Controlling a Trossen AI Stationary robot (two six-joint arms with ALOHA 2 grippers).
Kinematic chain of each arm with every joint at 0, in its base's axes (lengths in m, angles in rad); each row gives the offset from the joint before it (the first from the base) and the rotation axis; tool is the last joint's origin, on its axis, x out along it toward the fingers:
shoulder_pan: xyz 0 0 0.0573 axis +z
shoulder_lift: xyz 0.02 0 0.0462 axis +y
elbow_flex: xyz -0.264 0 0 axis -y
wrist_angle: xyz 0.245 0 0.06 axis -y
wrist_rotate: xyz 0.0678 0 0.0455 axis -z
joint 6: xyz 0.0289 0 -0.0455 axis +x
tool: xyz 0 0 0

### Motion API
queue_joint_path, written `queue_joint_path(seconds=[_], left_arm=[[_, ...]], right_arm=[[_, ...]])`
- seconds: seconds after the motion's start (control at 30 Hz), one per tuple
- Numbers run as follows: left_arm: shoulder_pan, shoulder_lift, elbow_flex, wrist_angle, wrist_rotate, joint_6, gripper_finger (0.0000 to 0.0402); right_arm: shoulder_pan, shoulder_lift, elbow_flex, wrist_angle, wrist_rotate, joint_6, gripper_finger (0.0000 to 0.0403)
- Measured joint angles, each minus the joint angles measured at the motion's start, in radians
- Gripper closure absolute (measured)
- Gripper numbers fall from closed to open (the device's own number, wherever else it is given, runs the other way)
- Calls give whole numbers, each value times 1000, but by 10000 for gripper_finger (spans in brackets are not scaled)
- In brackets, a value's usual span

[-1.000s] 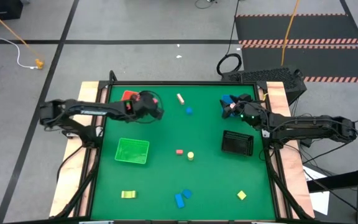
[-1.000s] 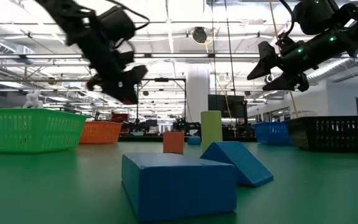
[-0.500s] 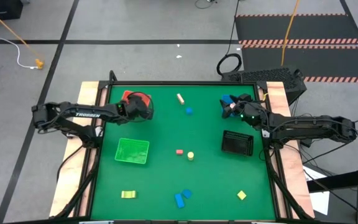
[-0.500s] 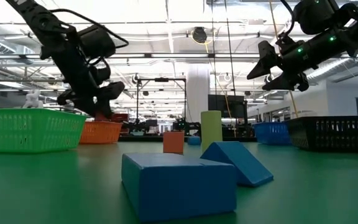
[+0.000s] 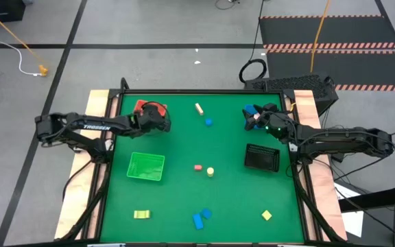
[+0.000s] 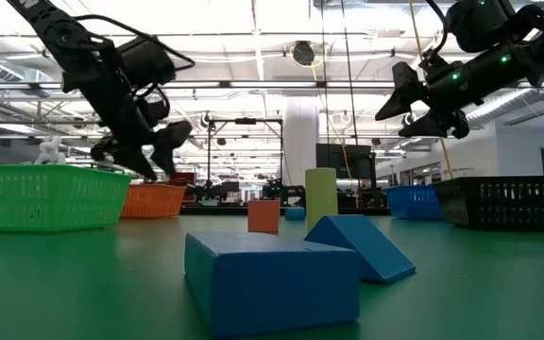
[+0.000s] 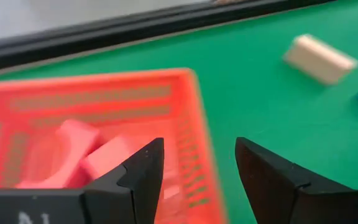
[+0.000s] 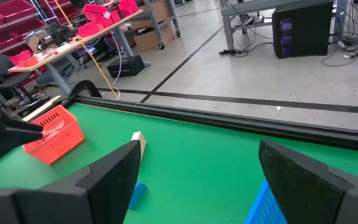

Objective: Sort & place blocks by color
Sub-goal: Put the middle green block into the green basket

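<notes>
- Red mesh tray (image 5: 145, 108), far-left corner of the table: the left gripper (image 5: 158, 120) hangs over its near edge, having moved slightly left and down over the past second. Its fingers (image 7: 143, 171) stand apart with nothing between them, and pink blocks (image 7: 107, 158) lie inside the tray below. Judged from this, a red piece has just been dropped off and the arm is free for the next pick.
- Green tray (image 5: 146, 166), nearer and just inboard of the left edge, with a yellow block (image 5: 141, 215) close to the near edge.
- Centre field, unchanged: tan bar (image 5: 199, 108) and small blue block (image 5: 208, 122) far; small red block (image 5: 198, 167) touching or just beside a yellow round piece (image 5: 210, 171) mid-table; two blue blocks (image 5: 201, 217) near; these remain to be sorted.
- Yellow cube (image 5: 267, 215), near right.
- Black mesh basket (image 5: 262, 158) at right; the right gripper (image 5: 258, 118) holds its station above the blue tray (image 5: 252, 110), fingers (image 8: 107, 177) wide apart and empty.
</notes>
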Motion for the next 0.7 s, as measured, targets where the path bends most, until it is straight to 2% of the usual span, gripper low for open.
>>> queue_joint_path(seconds=[0.17,0.3,0.4,0.7], left_arm=[[-57,0,0,205,48,189,200],[-115,9,0,330,156,333,200],[-177,9,0,367,241,351,199],[-314,28,0,453,250,456,199]], right_arm=[[0,0,0,0,0,0,83],[0,0,0,0,0,0,83],[0,0,0,0,0,0,83],[0,0,0,-1,0,0,83]])
